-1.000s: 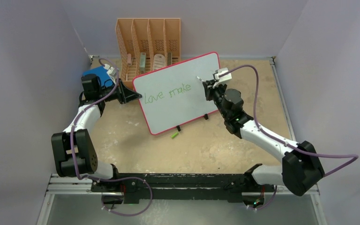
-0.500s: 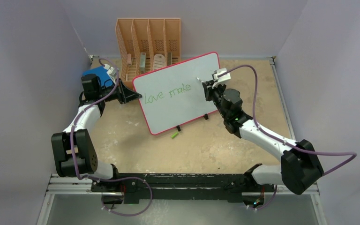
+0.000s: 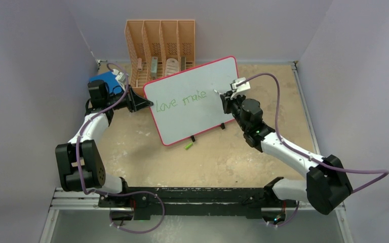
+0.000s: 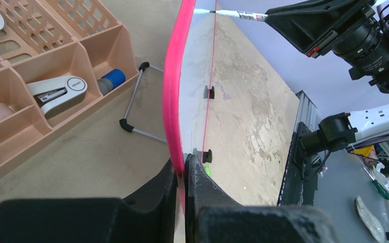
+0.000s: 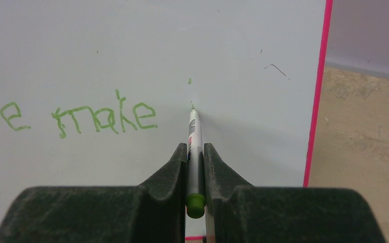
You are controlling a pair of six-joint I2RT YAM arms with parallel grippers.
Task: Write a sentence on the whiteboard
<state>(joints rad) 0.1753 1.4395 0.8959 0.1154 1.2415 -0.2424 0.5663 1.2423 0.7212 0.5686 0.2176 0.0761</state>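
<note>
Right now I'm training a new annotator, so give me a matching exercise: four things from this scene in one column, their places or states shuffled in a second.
Things:
1. left tool
2. right tool
3. small green piece
4. orange rack

Places or states:
A. lies on the table in front of the whiteboard
B. shut on the marker
C. stands behind the whiteboard
D. shut on the whiteboard's pink rim

Pairs: 1-D, 2-B, 3-A, 4-C
</note>
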